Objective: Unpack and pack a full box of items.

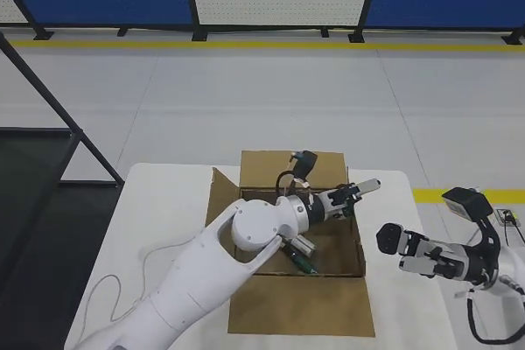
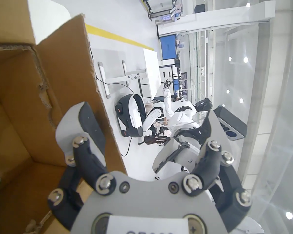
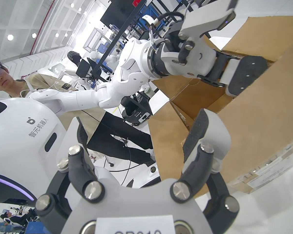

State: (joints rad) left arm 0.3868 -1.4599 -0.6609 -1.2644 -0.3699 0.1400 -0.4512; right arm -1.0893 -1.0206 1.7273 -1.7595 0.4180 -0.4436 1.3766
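Here, left gripper (image 1: 360, 191) spread over box (image 1: 297, 306) wall — right gripper (image 1: 387, 238) spread, empty, beside box.

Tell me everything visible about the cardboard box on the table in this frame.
The brown corrugated cardboard box sits upright on the white table, open, its near and far flaps spread outward. A green item lies inside. The left gripper, open, straddles one side wall; whether it touches cannot be told.
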